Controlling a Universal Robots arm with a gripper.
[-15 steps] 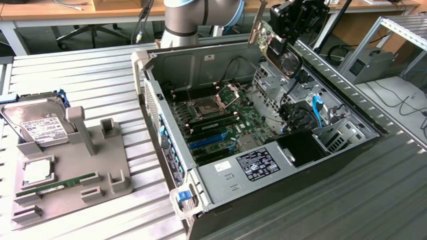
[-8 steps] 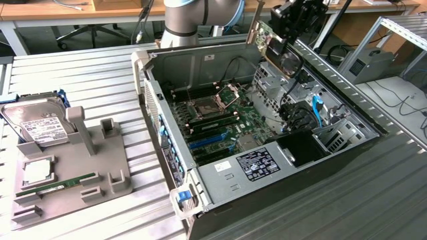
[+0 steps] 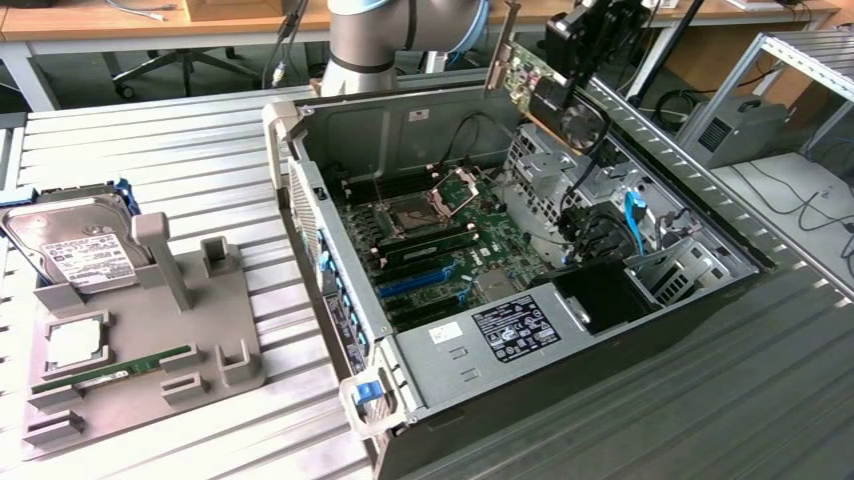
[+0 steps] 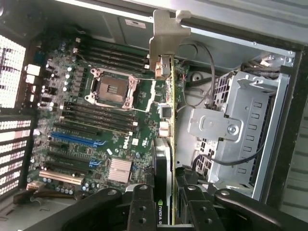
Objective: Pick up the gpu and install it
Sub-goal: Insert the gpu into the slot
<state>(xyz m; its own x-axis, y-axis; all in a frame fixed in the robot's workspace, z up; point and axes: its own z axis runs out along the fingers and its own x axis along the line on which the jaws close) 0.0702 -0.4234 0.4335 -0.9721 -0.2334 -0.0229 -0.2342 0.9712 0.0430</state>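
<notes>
A robot arm's black gripper (image 4: 166, 209) is clamped narrowly on the gpu (image 4: 167, 126), one finger on each flat face. It holds the card edge-on in the air above an open computer case (image 3: 304, 190) that lies on its side. In the exterior view the gpu (image 3: 541, 82) hangs over the far side of the case, near the perforated metal drive cage (image 4: 240, 120). By the look of it the pick-up is done and the install is at the carry-and-align step, with the card not yet seated. Seating it would seem to call for lining the card's long edge up with an expansion slot, such as the blue slot (image 4: 72, 138), and its end bracket (image 4: 166, 36) with the case's rear wall. The card is thin and rigid, its bracket silvery stamped metal. The motherboard (image 4: 139, 113) is green, crowded with black slots, a square socket and a finned silver heatsink (image 4: 119, 170). The table (image 3: 174, 150) is ribbed grey metal
</notes>
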